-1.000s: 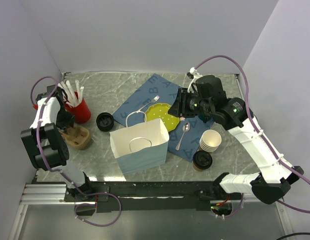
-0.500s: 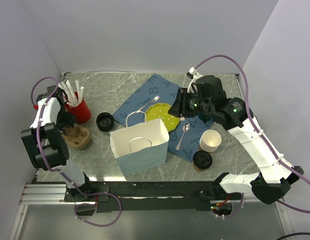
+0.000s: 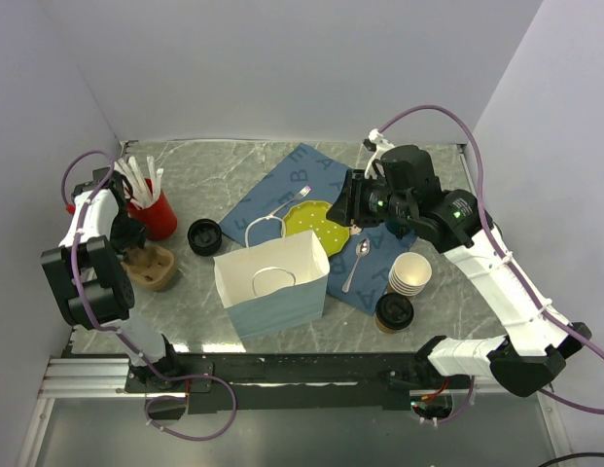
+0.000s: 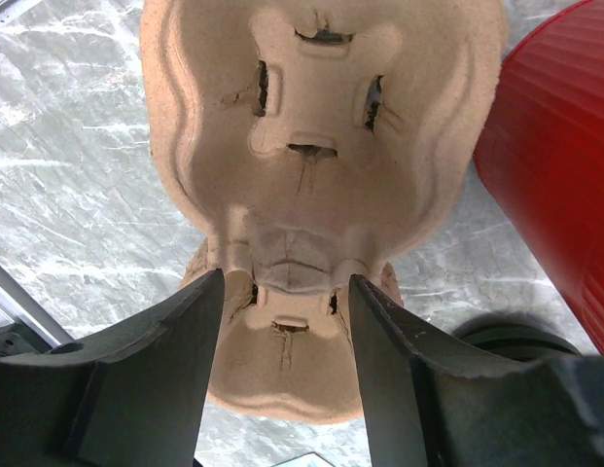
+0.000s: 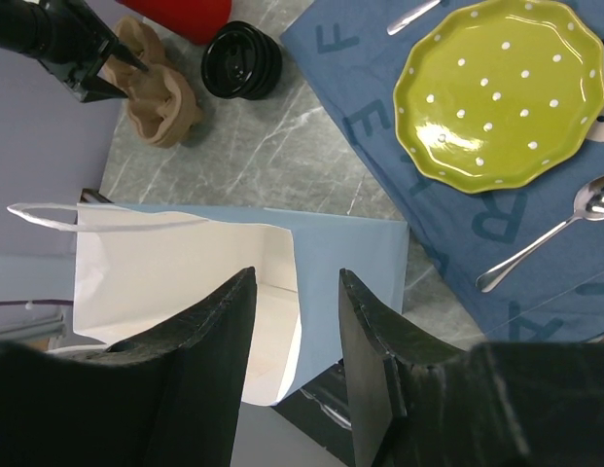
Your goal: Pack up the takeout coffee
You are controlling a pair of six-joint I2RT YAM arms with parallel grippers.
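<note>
A: Coffee position?
B: 4 o'clock from bag, just beside cup stack. Jaws apart on both: right gripper empty, left gripper astride carrier.
A: Risk?
B: Probably knocking that stack, or squeezing the coffee too hard.

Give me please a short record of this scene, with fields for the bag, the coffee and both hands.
paper bag: standing open, nothing visible inside
takeout coffee: upright, lid on, outside the paper bag, next to the cup stack
left hand: fingers on both sides of the pulp carrier, grip unclear
right hand: open, empty, in the air near the green plate
</note>
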